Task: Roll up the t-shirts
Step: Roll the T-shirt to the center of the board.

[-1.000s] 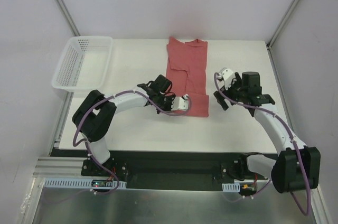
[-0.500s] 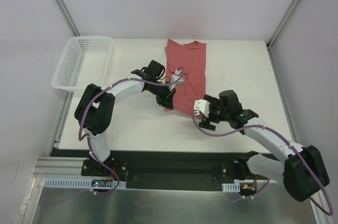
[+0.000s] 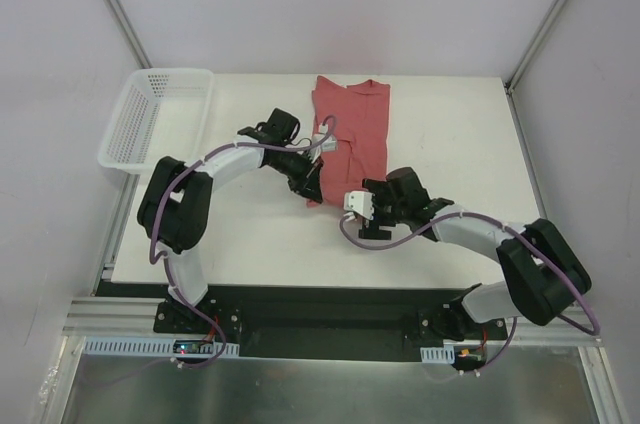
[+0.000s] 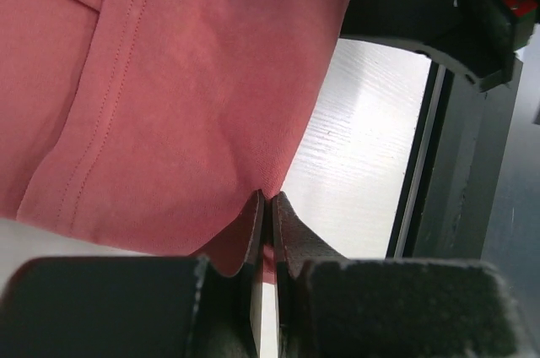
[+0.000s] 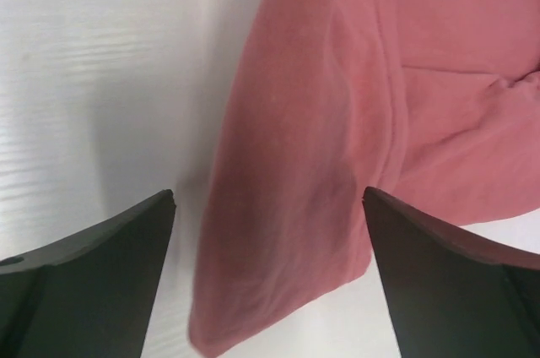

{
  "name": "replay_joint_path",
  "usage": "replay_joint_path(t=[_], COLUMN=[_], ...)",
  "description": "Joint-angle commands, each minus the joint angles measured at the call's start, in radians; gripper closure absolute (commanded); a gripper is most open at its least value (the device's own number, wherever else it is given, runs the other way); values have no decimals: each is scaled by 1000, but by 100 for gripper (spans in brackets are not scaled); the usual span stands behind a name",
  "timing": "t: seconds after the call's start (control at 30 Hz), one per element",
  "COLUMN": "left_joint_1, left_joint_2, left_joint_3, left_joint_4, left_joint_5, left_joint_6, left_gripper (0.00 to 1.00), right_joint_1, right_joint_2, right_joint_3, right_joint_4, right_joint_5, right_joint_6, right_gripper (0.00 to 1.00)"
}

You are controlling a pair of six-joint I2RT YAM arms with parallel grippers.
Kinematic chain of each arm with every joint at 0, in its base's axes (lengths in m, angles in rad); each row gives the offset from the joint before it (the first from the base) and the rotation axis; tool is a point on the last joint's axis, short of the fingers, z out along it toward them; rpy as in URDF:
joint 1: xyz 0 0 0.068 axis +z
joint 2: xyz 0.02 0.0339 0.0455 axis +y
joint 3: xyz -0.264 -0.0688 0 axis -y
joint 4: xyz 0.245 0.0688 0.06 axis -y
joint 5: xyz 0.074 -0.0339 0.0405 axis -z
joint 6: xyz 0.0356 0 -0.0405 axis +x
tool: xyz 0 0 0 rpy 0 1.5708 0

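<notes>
The salmon-red t-shirt (image 3: 352, 129) lies folded lengthwise on the white table (image 3: 450, 134), collar at the far end. My left gripper (image 3: 310, 181) is at its near left corner. In the left wrist view it (image 4: 270, 199) is shut on the edge of the shirt (image 4: 194, 79), with cloth pinched between the jaws. My right gripper (image 3: 367, 210) is just off the shirt's near edge and open. In the right wrist view it (image 5: 268, 192) has wide-apart jaws, and the shirt's (image 5: 321, 122) near corner lies between and beyond them, untouched.
A white perforated basket (image 3: 160, 119) stands at the table's far left corner. The table's black front rail (image 3: 320, 304) runs along the near edge. Grey walls close in the back and sides.
My left gripper has risen, lifting the shirt's near hem with it. My right arm has swung from the shirt's right side to its near edge.
</notes>
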Motion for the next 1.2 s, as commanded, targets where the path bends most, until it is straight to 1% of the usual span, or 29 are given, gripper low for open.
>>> replay_joint_path(t=[0.0,0.03,0.07,0.1,0.13,0.17,0.2,0.23,0.27,0.33,0.37,0.43,0.57,0.63,0.67,0.77,0.87,0.9,0.93,1.03,1.13,1.17], left_joint_1=[20,23,23,23,21,23,23,18,12,-20,-31,-49,-138,-167,-181,-232,-270,-279,-296,-304,-302,-302], left_joint_2=[-20,-31,-39,-48,-77,-100,-130,-208,-250,-336,-355,-385,-425,-433,-431,-419,-398,-376,-363,-301,-264,-264], left_joint_3=[17,13,5,-16,-33,-58,-138,-192,-298,-378,-425,-458,-576,-605,-627,-650,-687,-696,-702,-690,-658,-644], left_joint_4=[-22,-22,-21,-19,-12,7,95,153,207,333,361,433,620,683,724,764,826,888,915,946,889,872], left_joint_5=[54,45,26,-7,-32,-57,-84,-144,-172,-251,-273,-305,-444,-462,-483,-495,-552,-572,-619,-672,-687,-680], left_joint_6=[5,8,15,40,57,71,95,112,162,221,251,261,305,331,362,417,485,505,520,551,557,562], left_gripper=[100,98,91,82,75,62,55,49,40,36,34,34,34,33,33,33,34,34,34,40,53,62], right_joint_1=[12,12,10,9,9,10,10,10,10,10,9,7,-7,-16,-19,-40,-50,-51,-51,-51,-53,-54], right_joint_2=[52,57,63,61,61,61,63,64,67,73,77,92,106,116,118,127,123,121,118,113,104,101], right_joint_3=[48,53,57,62,65,80,87,91,94,107,111,134,176,197,203,225,223,223,222,214,199,196], right_joint_4=[126,126,121,102,86,69,36,25,16,-6,-12,-40,-96,-127,-136,-170,-181,-184,-185,-192,-198,-202], right_joint_5=[67,68,61,53,47,35,33,30,24,22,18,21,2,-2,-4,-21,-33,-36,-41,-45,-45,-47], right_joint_6=[-34,-38,-49,-52,-57,-54,-50,-47,-49,-44,-40,-20,26,35,49,74,72,72,72,69,65,65], right_gripper=[12,28,37,45,58,63,67,72,74,75,75,77,78,78,79,79,80,80,80,80,80,80])
